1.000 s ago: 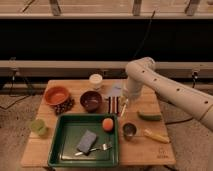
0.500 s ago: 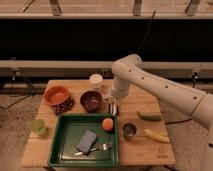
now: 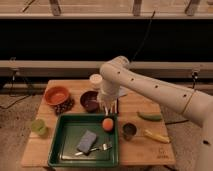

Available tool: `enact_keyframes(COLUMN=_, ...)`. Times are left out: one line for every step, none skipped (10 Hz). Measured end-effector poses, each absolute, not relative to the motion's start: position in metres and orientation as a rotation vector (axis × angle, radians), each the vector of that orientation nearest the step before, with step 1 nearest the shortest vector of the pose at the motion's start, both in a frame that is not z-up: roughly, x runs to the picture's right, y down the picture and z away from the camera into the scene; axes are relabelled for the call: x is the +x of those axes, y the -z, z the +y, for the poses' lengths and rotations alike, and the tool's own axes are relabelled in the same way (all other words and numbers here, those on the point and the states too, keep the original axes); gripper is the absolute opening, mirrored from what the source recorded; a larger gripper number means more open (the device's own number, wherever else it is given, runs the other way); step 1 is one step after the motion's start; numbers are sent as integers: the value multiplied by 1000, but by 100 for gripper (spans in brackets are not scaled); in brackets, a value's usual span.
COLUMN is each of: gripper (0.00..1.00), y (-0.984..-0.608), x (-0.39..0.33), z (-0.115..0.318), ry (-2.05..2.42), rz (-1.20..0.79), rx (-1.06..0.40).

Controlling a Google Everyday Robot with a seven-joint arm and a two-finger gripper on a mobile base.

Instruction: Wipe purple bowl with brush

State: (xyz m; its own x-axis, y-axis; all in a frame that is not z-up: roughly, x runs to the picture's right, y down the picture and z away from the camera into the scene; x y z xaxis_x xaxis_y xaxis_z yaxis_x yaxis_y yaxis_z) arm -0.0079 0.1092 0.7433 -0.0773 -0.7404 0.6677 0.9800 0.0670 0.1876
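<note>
The purple bowl [image 3: 90, 100] is small, dark and round, and stands on the wooden table [image 3: 145, 150] behind the green tray. My gripper [image 3: 108, 106] hangs from the white arm [image 3: 150, 90], pointing down just right of the bowl, close to its rim and well above the table. The brush does not show clearly. The gripper covers the spot on the table right of the bowl.
An orange bowl [image 3: 56, 95] stands left of the purple one, with a dark cluster [image 3: 64, 106] in front. A white cup [image 3: 95, 80] is behind. The green tray [image 3: 65, 145] holds a sponge [image 3: 87, 141], a fork [image 3: 95, 149] and an orange ball [image 3: 107, 124]. A metal cup [image 3: 129, 131], a yellow-handled tool [image 3: 156, 136], a green vegetable [image 3: 150, 117] and a green cup [image 3: 38, 127] stand around.
The arm has swung left, bringing the gripper from right of centre to just beside the purple bowl. Nothing else has moved.
</note>
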Motion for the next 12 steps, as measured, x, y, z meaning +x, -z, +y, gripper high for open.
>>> enact_keyframes(gripper=0, y=-736, x=-18, z=117, ry=1515, rz=-756, rx=-410)
enact_keyframes(gripper=0, y=-734, x=-23, z=121, ry=1529, rz=-767, rx=-406)
enact_keyframes(gripper=0, y=-733, x=-24, z=124, ry=1540, rz=-775, rx=-405)
enact_keyframes(gripper=0, y=-734, x=-24, z=125, ry=1538, rz=-777, rx=-405)
enact_keyframes(gripper=0, y=-737, x=-24, z=124, ry=1532, rz=-776, rx=-406)
enact_keyframes(gripper=0, y=-740, x=-26, z=121, ry=1529, rz=-776, rx=-402)
enact_keyframes(gripper=0, y=-743, x=-30, z=117, ry=1528, rz=-776, rx=-395)
enact_keyframes(gripper=0, y=-745, x=-33, z=115, ry=1527, rz=-774, rx=-390)
enact_keyframes(gripper=0, y=-747, x=-38, z=110, ry=1528, rz=-772, rx=-381)
enact_keyframes(gripper=0, y=-747, x=-43, z=106, ry=1532, rz=-771, rx=-372)
enact_keyframes(gripper=0, y=-747, x=-52, z=103, ry=1541, rz=-773, rx=-360)
enact_keyframes(gripper=0, y=-745, x=-59, z=100, ry=1549, rz=-773, rx=-349)
